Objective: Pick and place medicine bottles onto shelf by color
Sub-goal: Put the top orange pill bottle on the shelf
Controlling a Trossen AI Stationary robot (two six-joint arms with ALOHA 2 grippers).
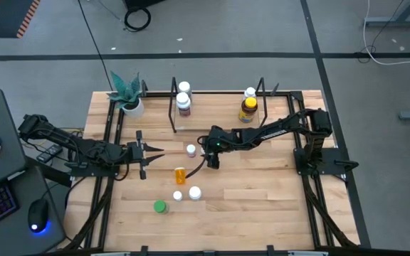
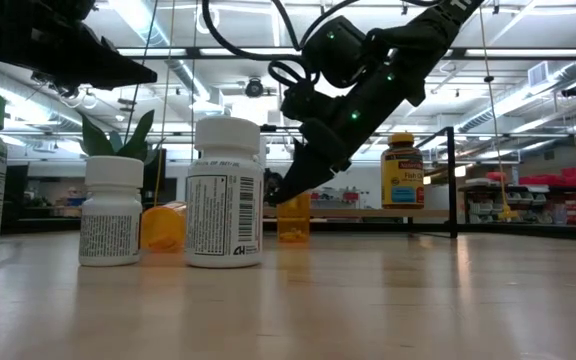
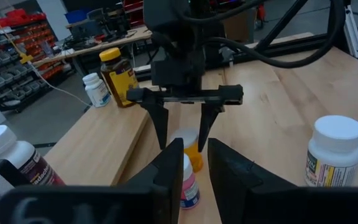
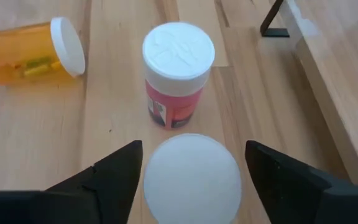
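Currently, the right gripper (image 1: 206, 151) is held low over the middle of the table (image 1: 262, 192), its jaws spread wide on either side of a white-capped bottle (image 4: 191, 174) without touching it. Just beyond, a pink-labelled bottle (image 4: 178, 74) stands upright, and an orange bottle (image 4: 30, 53) lies on its side near it. The left gripper (image 1: 156, 151) is parked left of centre, jaws narrowly parted and empty. Four bottles are seen on the shelf (image 1: 216, 107) at the far edge: two at its left end (image 1: 184, 99), an amber one (image 1: 248, 109) and a small white one (image 1: 250, 92) at its right. A green-capped bottle (image 1: 160, 206) and two white ones (image 1: 187, 193) stand nearer.
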